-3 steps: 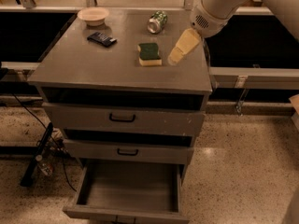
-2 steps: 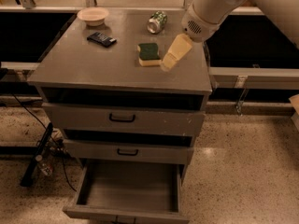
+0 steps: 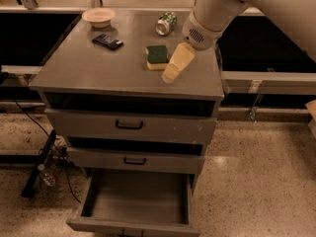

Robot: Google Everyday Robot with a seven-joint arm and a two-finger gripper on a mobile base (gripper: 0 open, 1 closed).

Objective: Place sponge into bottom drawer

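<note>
Sponge (image 3: 157, 57) not picked up yet, so by my read we're at the approach and none of the place step is done. Gripper (image 3: 172, 72) is down over the cabinet top (image 3: 89, 68), angled in from the upper right, with its tip showing by the sponge's right front corner in the picture. I can't tell how high it is or whether it touches, and can't tell if it's open or closed from here. It carries nothing that I can see. Sponge sits flat, dark green scrub face up over a pale yellow base, right of centre on the top, and looks undeformed. Can (image 3: 166, 22) lies on its side behind it; black packet (image 3: 107, 41) and bowl (image 3: 98, 16) are off to the left, all apart from the sponge. Bottom drawer (image 3: 131, 224) is already pulled out with the tray exposed, and I see nothing in it. Left to do: grasp, lift, carry down past the upper drawers (image 3: 129, 125), release in the tray. Drawer needs no opening, which saves a step.
</note>
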